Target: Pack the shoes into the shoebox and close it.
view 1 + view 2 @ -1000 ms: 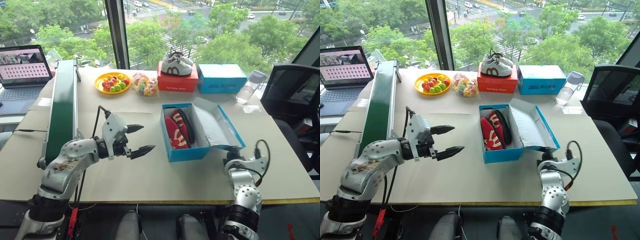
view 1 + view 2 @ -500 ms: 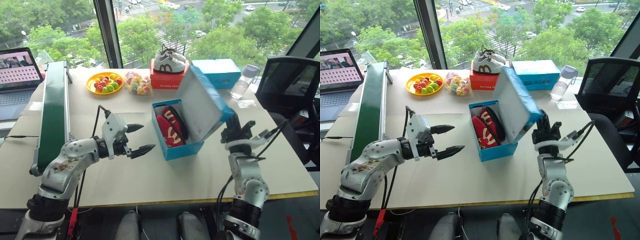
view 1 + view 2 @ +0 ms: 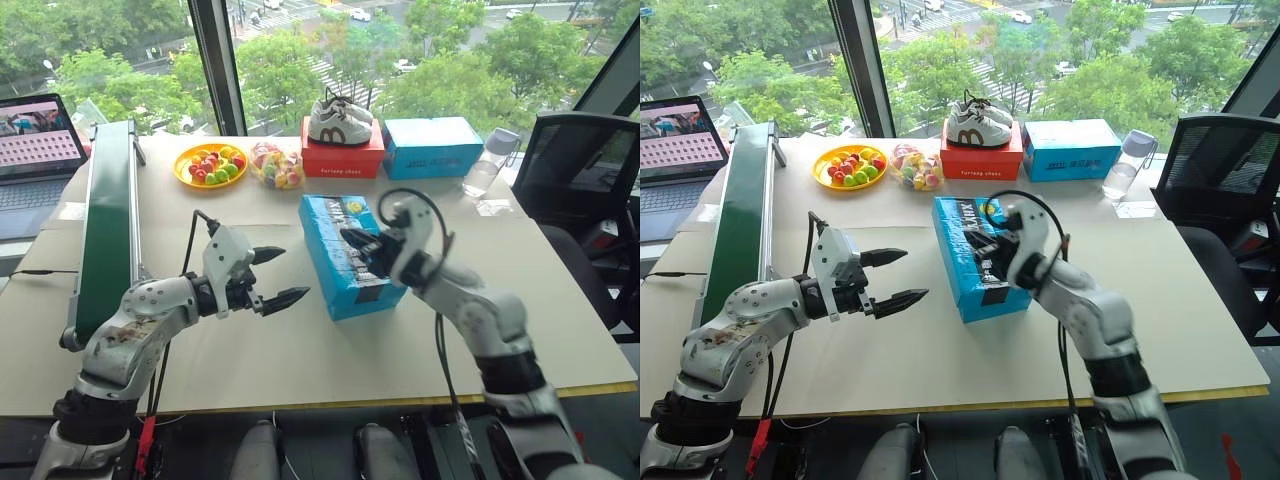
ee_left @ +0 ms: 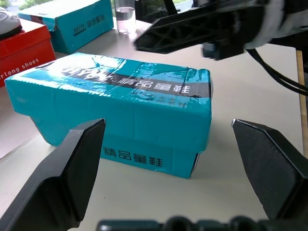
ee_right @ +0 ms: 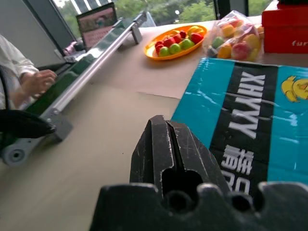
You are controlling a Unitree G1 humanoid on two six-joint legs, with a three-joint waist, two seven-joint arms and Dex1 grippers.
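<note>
The bright blue shoebox [image 3: 343,262] stands closed in the middle of the table, its lid with white lettering lying flat. The shoes are hidden inside it. My right gripper [image 3: 360,243] is shut and moves fast over the lid's top, reaching in from the box's right side; the right wrist view has its shut fingers [image 5: 168,149] just over the lettered lid [image 5: 240,110]. My left gripper [image 3: 278,275] hangs open a little to the left of the box, level with its side, holding nothing. In the left wrist view the shoebox [image 4: 120,103] lies ahead between the wide-apart fingers.
Along the window stand a red box with white sneakers [image 3: 342,155], another blue box [image 3: 432,147], a water bottle [image 3: 480,175], a candy bag [image 3: 275,167] and a yellow fruit plate [image 3: 211,165]. A green conveyor [image 3: 108,225] and laptop [image 3: 38,135] stand left. A person's hand [image 5: 38,82] is near the laptop.
The lid, first lying open and then half raised, has swung shut over the shoes. My right arm has come up from the right of the box onto the lid. The left arm has kept still.
</note>
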